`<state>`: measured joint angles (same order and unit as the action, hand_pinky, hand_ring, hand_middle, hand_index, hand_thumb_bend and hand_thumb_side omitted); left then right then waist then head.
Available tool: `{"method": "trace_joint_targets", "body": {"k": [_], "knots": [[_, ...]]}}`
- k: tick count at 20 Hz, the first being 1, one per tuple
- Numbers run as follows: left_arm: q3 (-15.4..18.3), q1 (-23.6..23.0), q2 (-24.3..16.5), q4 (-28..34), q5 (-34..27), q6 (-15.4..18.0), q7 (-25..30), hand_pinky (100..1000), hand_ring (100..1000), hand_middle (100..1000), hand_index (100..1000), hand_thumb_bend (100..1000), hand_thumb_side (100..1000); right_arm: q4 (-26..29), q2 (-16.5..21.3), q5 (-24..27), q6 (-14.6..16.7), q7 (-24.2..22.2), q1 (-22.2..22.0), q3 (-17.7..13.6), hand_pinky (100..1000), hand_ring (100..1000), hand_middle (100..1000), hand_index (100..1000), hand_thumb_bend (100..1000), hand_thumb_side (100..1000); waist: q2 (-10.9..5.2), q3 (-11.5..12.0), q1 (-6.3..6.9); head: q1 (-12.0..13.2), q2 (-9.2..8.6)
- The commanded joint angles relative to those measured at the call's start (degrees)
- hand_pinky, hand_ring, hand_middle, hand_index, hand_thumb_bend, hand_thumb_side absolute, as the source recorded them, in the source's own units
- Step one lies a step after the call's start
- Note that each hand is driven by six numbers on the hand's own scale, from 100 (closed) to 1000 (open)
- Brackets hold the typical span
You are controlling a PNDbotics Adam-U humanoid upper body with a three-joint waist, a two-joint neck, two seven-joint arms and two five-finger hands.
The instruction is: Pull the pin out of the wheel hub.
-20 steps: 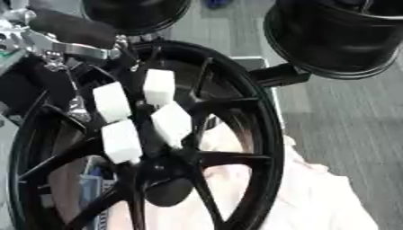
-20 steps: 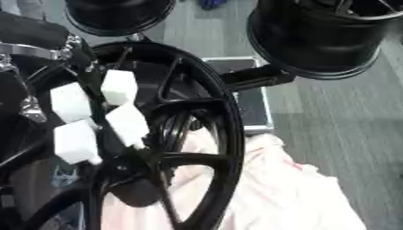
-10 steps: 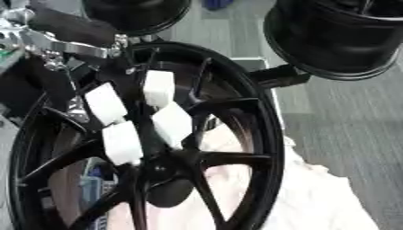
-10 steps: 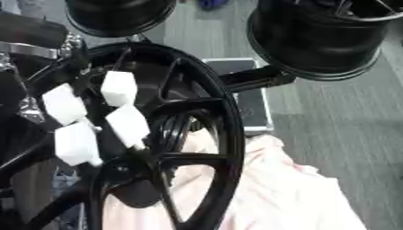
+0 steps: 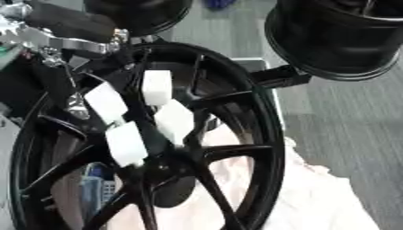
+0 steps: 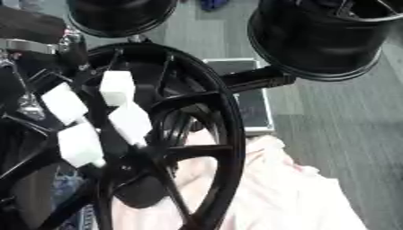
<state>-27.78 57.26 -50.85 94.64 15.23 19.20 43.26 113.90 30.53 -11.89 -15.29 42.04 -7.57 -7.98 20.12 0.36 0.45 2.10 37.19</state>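
A large black spoked wheel (image 5: 264, 134) fills the left half of both views, tilted, with its dark hub (image 5: 169, 177) low in the middle. My left hand (image 5: 145, 128) comes in from the upper left on a silver and black arm (image 5: 63, 33). It hangs over the upper left part of the wheel. Its dark and silver fingertips (image 5: 174, 120) are by the upper left one of four white blocks on the wheel. I cannot make out the pin. My right hand is in neither view.
Two more black wheels stand at the back, one top centre (image 6: 118, 15) and a bigger one top right (image 6: 323, 38), carried on a black bar (image 6: 256, 78). A pale pink cloth (image 6: 291, 188) lies under the front wheel. Grey floor (image 5: 354, 126) lies to the right.
The left hand has barely moved over the wheel; its fingers have been closing. The whole picture has shifted slightly.
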Motion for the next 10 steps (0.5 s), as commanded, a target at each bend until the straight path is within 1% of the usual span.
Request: {"method": "trace_joint_targets", "body": {"k": [1,5,6,7,8,9,10], "knots": [[1.3,0.9,-1.3,0.0,0.0,0.4,-1.5,464,195,100,239,693,100,0.7,0.9,0.2,0.0,0.2,0.2,-0.8,662,700,654,680,100,470,-1.36,0.0,-0.06,0.2,-0.64],[1.6,0.9,-1.4,0.0,-0.4,-0.1,-3.0,454,185,100,230,691,100,0.7,1.0,0.3,0.0,0.2,0.2,-0.9,663,699,654,680,100,470,-1.45,0.0,-0.11,0.3,-0.70],[1.7,0.8,-1.4,0.1,-0.5,-0.2,-3.2,472,204,116,265,706,100,0.7,1.0,0.3,0.0,0.1,0.2,-0.9,662,698,654,679,100,465,-1.47,0.0,-0.11,0.4,-0.74],[1.7,0.7,-1.5,0.1,-0.6,-0.3,-3.1,484,223,149,293,695,100,0.7,1.0,0.3,0.0,0.1,0.2,-0.9,662,698,654,679,100,470,-1.48,0.0,-0.10,0.4,-0.78],[1.6,0.6,-1.6,0.1,-0.8,-0.3,-2.7,524,295,232,373,708,100,0.7,1.0,0.3,0.0,0.1,0.3,-0.9,662,697,653,679,100,470,-1.49,0.0,-0.10,0.3,-0.79],[1.5,0.5,-1.6,-0.1,-1.0,-0.3,-1.9,577,405,361,508,727,100,0.7,0.9,0.3,0.0,0.0,0.3,-0.9,662,697,653,678,100,470,-1.51,0.0,-0.10,0.3,-0.80],[1.5,0.3,-1.7,-0.3,-1.4,-0.5,-0.7,633,492,461,610,731,100,0.7,0.9,0.3,0.0,0.0,0.3,-0.9,662,697,652,678,100,470,-1.53,0.0,-0.11,0.3,-0.82]]}}
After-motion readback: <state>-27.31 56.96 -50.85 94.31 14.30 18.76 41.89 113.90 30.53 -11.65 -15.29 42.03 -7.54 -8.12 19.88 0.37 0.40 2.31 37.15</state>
